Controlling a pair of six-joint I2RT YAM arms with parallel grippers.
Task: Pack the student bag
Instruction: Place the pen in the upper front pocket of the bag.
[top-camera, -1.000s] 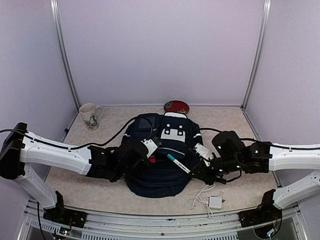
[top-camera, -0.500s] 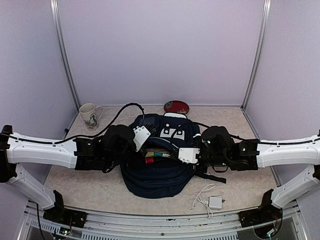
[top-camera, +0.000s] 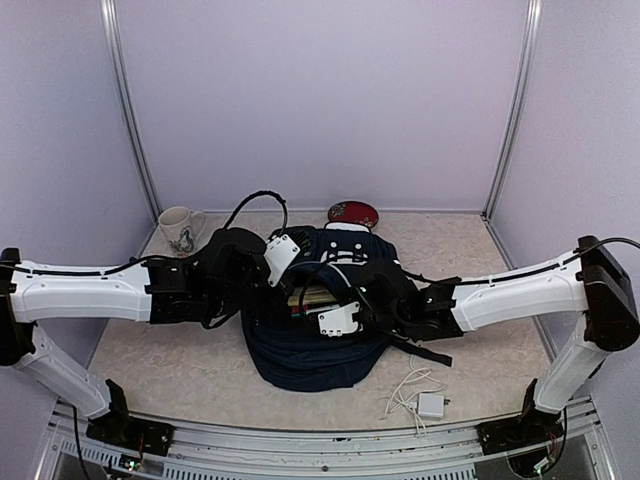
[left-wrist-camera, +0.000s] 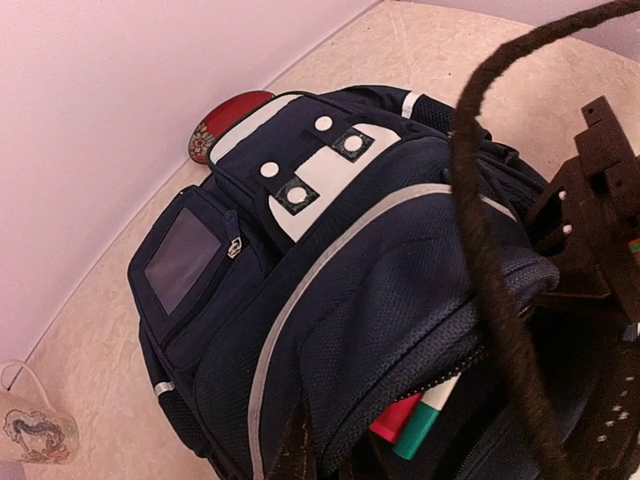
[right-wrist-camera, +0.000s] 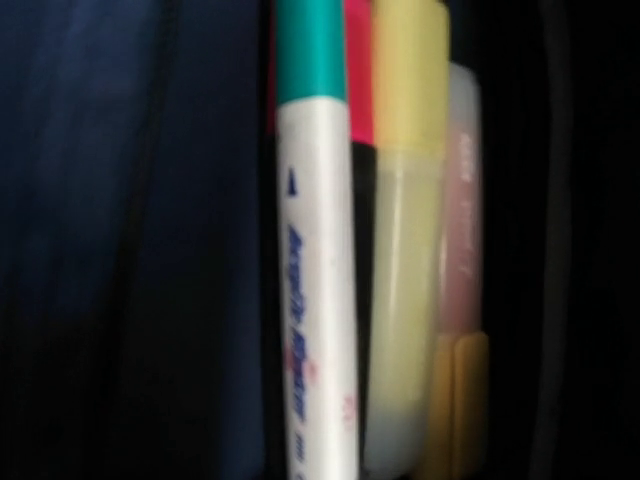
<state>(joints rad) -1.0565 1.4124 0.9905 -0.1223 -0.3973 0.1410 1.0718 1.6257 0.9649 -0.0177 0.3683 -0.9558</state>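
Note:
The student bag (top-camera: 300, 358), dark navy with a white top patch, lies mid-table; it also fills the left wrist view (left-wrist-camera: 330, 250). My left gripper (top-camera: 283, 283) is shut on the upper edge of the bag's opening (left-wrist-camera: 300, 445) and holds it up. My right gripper (top-camera: 315, 305) is reaching inside the opening. A white marker with a green cap (right-wrist-camera: 315, 250) runs straight out from its jaws, whose fingers are lost in the dark. The marker's cap (left-wrist-camera: 425, 425) pokes out beside a red item (left-wrist-camera: 395, 420). A yellow highlighter (right-wrist-camera: 405, 260) lies next to it.
A white mug (top-camera: 180, 232) stands at the back left, and a red round dish (top-camera: 352, 213) lies behind the bag. A white charger with a coiled cable (top-camera: 430, 403) lies front right. A black cable (left-wrist-camera: 490, 220) crosses the left wrist view. Walls close three sides.
My right gripper has moved left from beside the bag into its opening, carrying the marker in. My left gripper has moved back and up with the opening's edge.

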